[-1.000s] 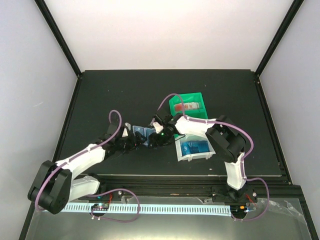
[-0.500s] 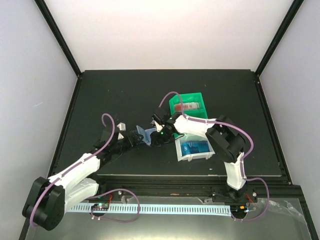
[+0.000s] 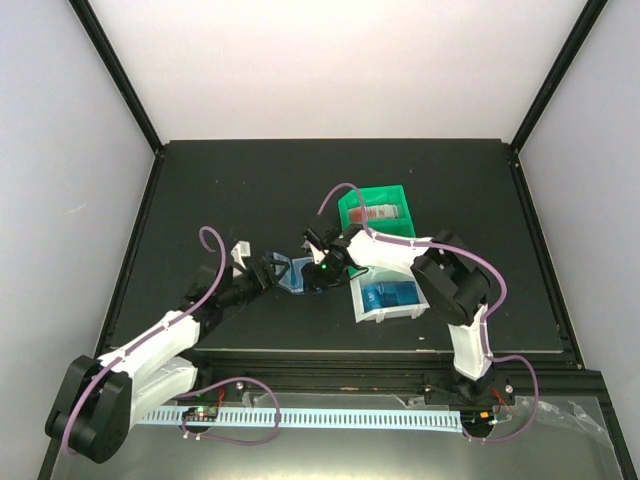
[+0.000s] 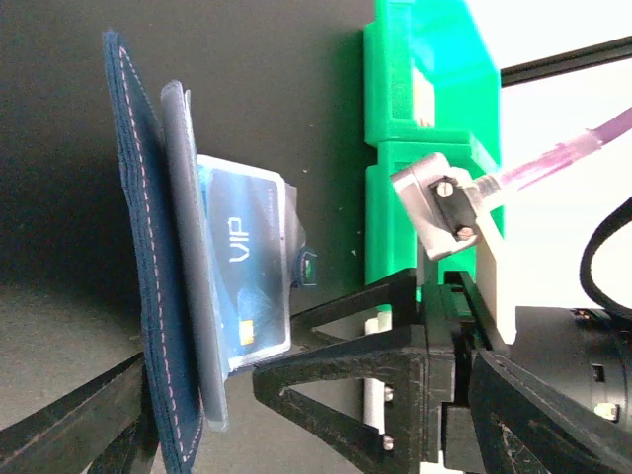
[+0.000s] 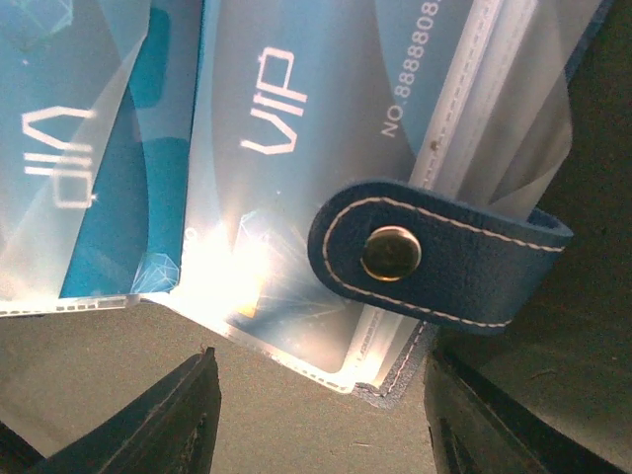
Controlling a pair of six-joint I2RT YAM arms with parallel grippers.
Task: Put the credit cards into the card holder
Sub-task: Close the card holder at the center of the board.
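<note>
The left gripper (image 3: 268, 271) has risen a little and reaches in at a slant, its fingers spread wide either side of the card holder (image 4: 148, 247), seemingly steadying it over the tabletop (image 3: 200, 200); whether they pinch it, I cannot tell. Credit cards (image 5: 296, 148) sit sleeved inside. The right gripper (image 5: 318, 380) is low over the table with its fingers apart, and more cards seem to wait in the white bin (image 3: 357, 300).

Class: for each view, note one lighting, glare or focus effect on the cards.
Right wrist view: glare off the clear sleeves whitens part of a credit card, the strap of the card holder sharp. Left wrist view: blown-out white beyond the green bin. Top view: even light, cards tiny.
</note>
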